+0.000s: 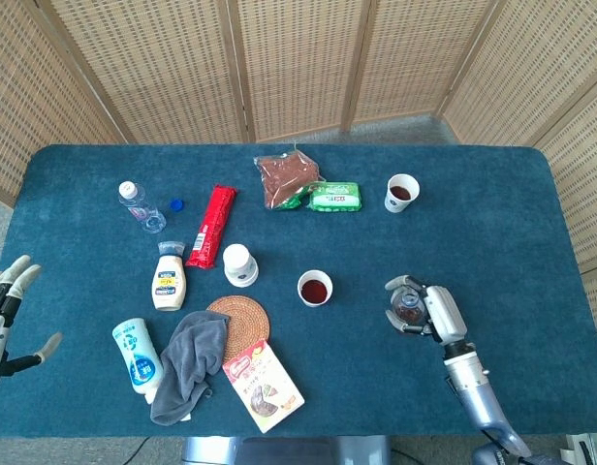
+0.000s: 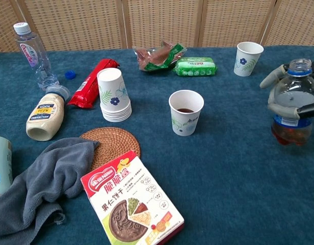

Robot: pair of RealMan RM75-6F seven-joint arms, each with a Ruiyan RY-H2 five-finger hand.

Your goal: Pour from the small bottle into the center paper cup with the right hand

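Note:
My right hand (image 1: 426, 310) (image 2: 292, 104) grips a small clear bottle (image 2: 293, 102) (image 1: 407, 308), upright, uncapped, with dark liquid in its lower part. It stands right of the center paper cup (image 1: 315, 288) (image 2: 186, 112), well apart from it. That cup holds some dark liquid. My left hand (image 1: 8, 310) hovers at the table's left edge with fingers spread and nothing in it; only the head view shows it.
A second paper cup (image 1: 402, 193) (image 2: 248, 58) stands at the back right. A stack of cups (image 2: 113, 94), a woven coaster (image 2: 110, 143), a grey cloth (image 2: 42, 184), a snack box (image 2: 131, 201), a mayonnaise bottle (image 2: 45, 116) and a water bottle (image 2: 34, 56) fill the left half.

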